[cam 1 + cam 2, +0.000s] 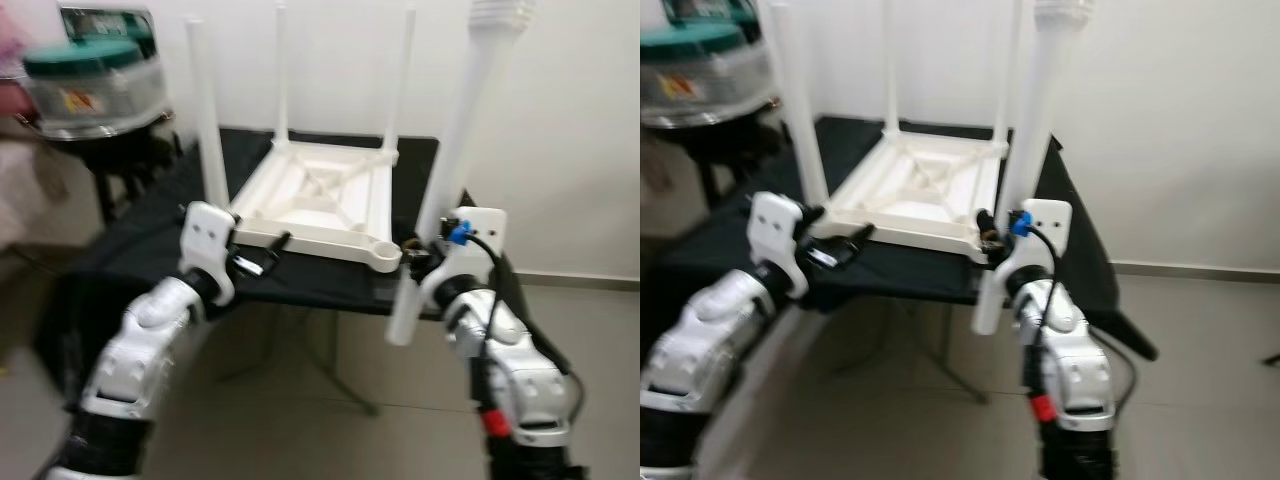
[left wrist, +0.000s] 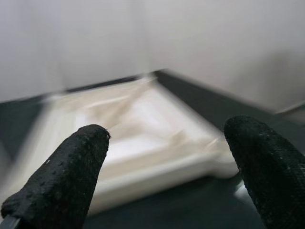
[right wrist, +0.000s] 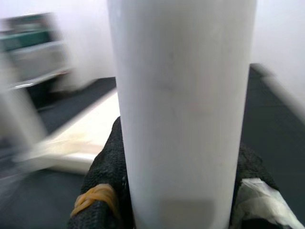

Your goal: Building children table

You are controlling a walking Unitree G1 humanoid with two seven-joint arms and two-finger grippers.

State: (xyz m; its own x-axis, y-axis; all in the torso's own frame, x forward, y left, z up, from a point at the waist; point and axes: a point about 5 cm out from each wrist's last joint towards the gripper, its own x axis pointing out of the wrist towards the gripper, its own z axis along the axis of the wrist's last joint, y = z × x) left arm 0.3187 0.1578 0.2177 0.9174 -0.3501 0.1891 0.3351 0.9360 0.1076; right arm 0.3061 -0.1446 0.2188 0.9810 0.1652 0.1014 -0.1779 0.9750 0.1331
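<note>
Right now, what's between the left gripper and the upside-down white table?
Only bare black tablecloth separates the open left gripper from the white table, seen in the left wrist view.

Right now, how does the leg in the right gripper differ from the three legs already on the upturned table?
The held leg is clamped in the right gripper, off the frame beside its empty corner socket; the fitted legs stand in their corners. The held leg tilts, and its lower end hangs below the black tabletop; the fitted ones stand upright above it. All are white tubes.
</note>
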